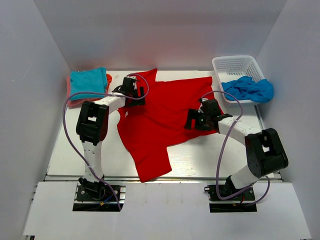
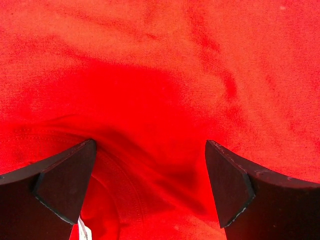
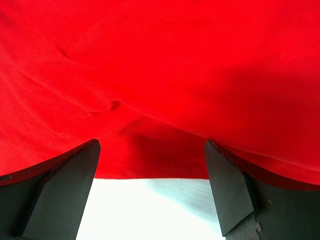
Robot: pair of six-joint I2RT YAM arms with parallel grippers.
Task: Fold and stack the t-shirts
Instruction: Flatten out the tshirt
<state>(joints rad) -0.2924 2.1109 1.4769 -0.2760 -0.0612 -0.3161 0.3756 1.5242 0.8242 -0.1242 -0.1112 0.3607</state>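
The large red t-shirt (image 1: 160,112) lies spread and creased on the white table. My left gripper (image 1: 131,92) is low over its collar end at the upper left. In the left wrist view the gripper (image 2: 150,185) is open, with red cloth (image 2: 160,75), the collar seam and a white label (image 2: 83,231) between the fingers. My right gripper (image 1: 196,120) is at the shirt's right edge. In the right wrist view the gripper (image 3: 150,187) is open, with the red hem (image 3: 150,155) and bare table (image 3: 150,210) between the fingers. A folded turquoise t-shirt (image 1: 89,81) lies on an orange-pink one (image 1: 69,94) at the back left.
A white mesh basket (image 1: 237,65) stands at the back right, with a crumpled blue cloth (image 1: 250,89) hanging over its near rim. White walls close in the table on three sides. Bare table (image 1: 215,155) shows in front of the shirt.
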